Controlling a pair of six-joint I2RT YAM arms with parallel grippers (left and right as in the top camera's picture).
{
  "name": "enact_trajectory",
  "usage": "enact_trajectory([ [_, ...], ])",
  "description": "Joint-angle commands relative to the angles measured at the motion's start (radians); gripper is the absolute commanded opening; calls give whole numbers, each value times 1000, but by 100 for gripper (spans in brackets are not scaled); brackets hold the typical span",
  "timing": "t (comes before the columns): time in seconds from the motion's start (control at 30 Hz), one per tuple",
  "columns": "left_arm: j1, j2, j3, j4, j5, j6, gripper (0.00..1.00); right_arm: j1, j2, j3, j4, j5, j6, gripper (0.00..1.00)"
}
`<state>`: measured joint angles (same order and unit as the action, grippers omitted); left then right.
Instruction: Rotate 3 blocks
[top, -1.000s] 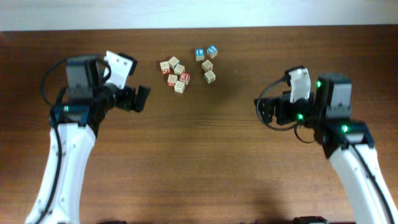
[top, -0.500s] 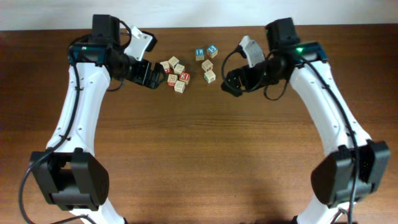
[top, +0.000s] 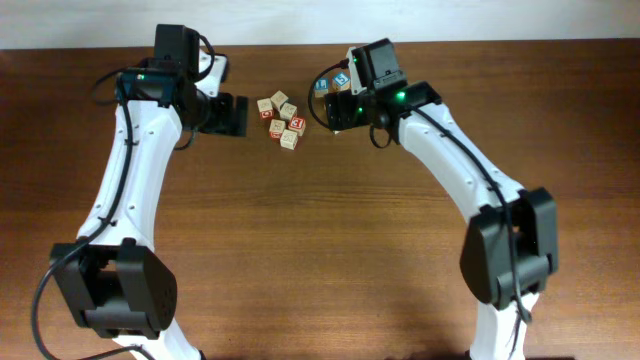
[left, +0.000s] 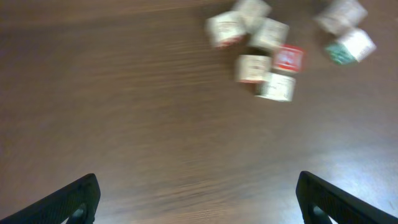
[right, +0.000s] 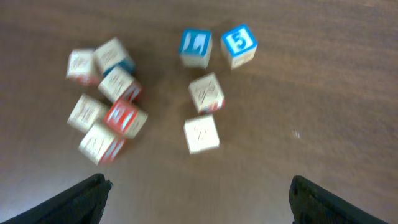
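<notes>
Within the last second the right arm has swung in from the right, and both arms now flank the blocks (top: 282, 120) at the far middle.

Nearest, the table (top: 320, 260) is bare wood, which gives wide room to pull back or set something down. Further on, the left gripper (top: 228, 113) hangs just left of the cluster, jaws spread wide and empty. The right gripper (top: 338, 108) is over the tan pair (right: 201, 134), also spread and holding nothing.

The blocks look like small wooden cubes: light, stiff and flat-sided. They should take a pinch across two opposite side faces. Being so light, they will probably skid if nudged before the fingers close.

The six in the cluster sit touching or nearly so. The red block (right: 126, 118) is hemmed in by its neighbours, so a finger has little room to go in beside it. The tan pair stand apart with clear wood around them and are likely the easier start.

Just beyond them are the blue blocks (right: 195, 48), and the table's far edge is close behind, so room to move is tighter there.
</notes>
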<state>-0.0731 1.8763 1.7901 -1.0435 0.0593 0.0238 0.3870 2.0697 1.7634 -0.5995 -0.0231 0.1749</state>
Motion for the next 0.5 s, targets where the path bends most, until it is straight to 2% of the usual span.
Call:
enact_trajectory([
  [0.0, 0, 14, 22, 7, -158, -172, 99, -1, 93, 21, 75, -8, 51, 93],
  [0.1, 0, 29, 22, 10, -158, -177, 99, -1, 152, 21, 143, -33, 37, 93],
  [0.23, 0, 52, 21, 10, -158, -177, 99, 0, 214, 21, 209, -37, -94, 93],
  [0.37, 0, 82, 21, 10, -158, -177, 99, 0, 260, 20, 208, -37, -142, 92],
  [0.43, 0, 98, 21, 10, -158, -177, 99, 0, 275, 20, 207, -37, -141, 81],
  [0.47, 0, 101, 21, 10, -158, -177, 99, 0, 281, 20, 207, -37, -141, 66],
])
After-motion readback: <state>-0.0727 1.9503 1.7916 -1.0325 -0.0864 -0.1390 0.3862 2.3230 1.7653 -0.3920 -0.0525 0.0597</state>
